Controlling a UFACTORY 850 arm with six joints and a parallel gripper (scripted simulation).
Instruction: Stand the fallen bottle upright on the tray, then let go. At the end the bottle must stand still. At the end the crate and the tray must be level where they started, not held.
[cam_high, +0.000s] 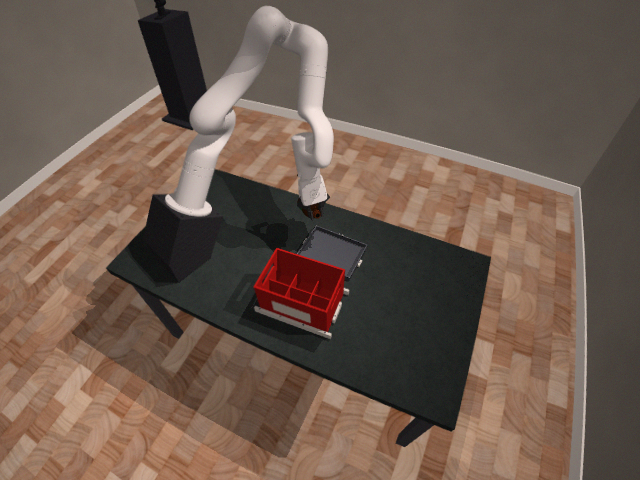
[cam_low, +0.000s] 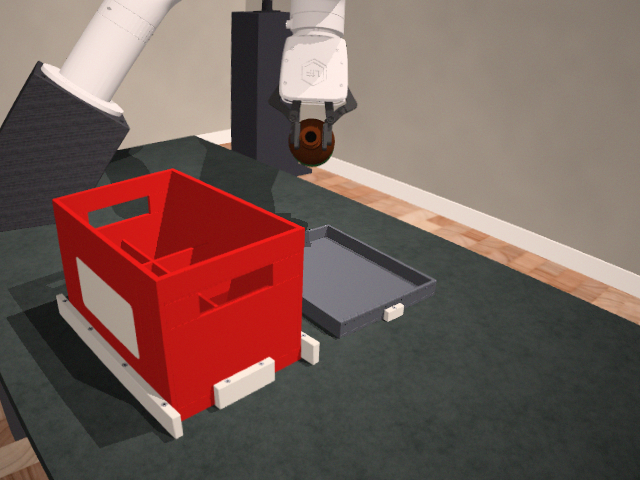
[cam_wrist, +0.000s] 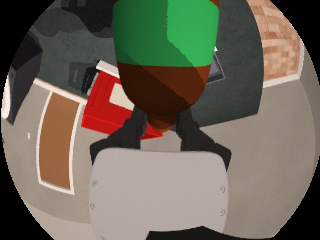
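My gripper (cam_high: 313, 214) (cam_low: 311, 145) (cam_wrist: 162, 101) is shut on the neck of the brown bottle (cam_low: 300, 155) (cam_wrist: 165, 82), which has a green label. The bottle is in the air, tilted far over, with its open mouth toward the exterior camera and its body beyond the fingers. It hangs above the table near the tray's back-left side, off the tray floor. The grey tray (cam_high: 333, 251) (cam_low: 356, 281) lies level and empty. The red crate (cam_high: 264, 297) (cam_low: 232, 335) (cam_wrist: 102, 102) stands level in front of the tray. The bottle's base is hidden in the wrist view.
White blocks (cam_low: 244, 383) (cam_high: 292, 321) border the crate's foot, and a small white block (cam_low: 393, 312) (cam_high: 359, 263) sits at the tray's side. The crate has high walls and inner dividers. A dark pillar (cam_high: 175, 62) (cam_low: 245, 77) stands behind the table.
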